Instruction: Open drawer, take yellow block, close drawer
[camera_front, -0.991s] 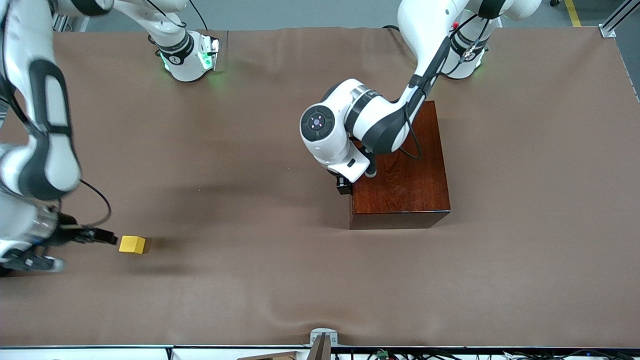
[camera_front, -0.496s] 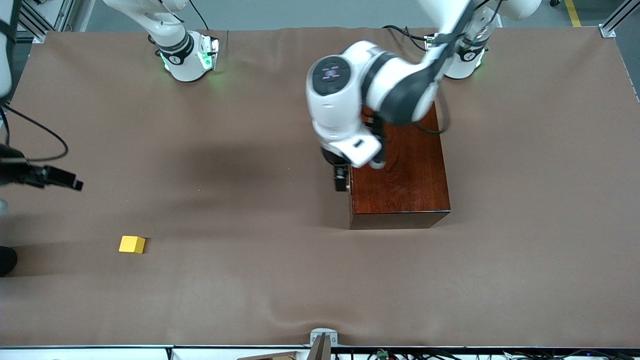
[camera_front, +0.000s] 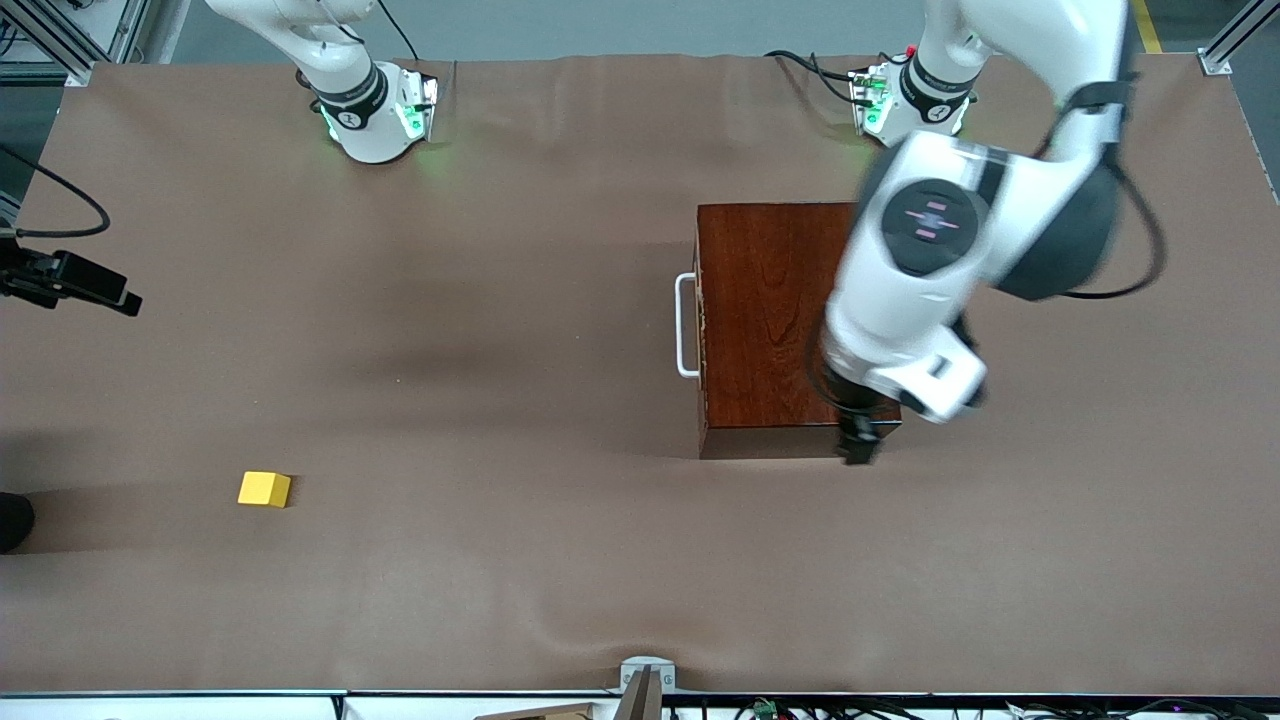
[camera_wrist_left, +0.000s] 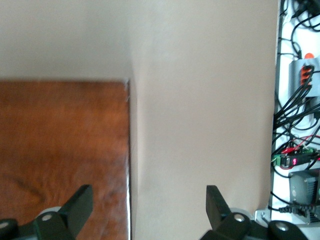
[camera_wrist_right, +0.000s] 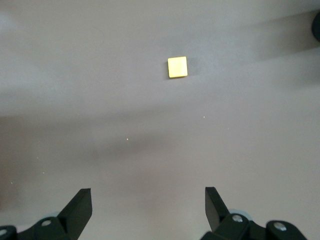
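I see the small bright yellow block (camera_front: 264, 489) lying free on the brown table (camera_front: 500, 300), the glossy reddish-brown wooden box's drawer (camera_front: 700, 325) closed (white bar handle (camera_front: 683, 326) outside); left gripper (camera_wrist_left: 145, 205) spread empty over the box corner, right gripper (camera_wrist_right: 148, 205) spread empty above the table.

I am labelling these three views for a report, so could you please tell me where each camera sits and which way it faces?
Front view: high across the table, facing both arms' bases; shows the wooden box, the yellow block, the left gripper and the right gripper.
Left wrist view: looks down between open fingers at the box's corner.
Right wrist view: looks down between open fingers at the block.
Shared: front and right wrist show the block.
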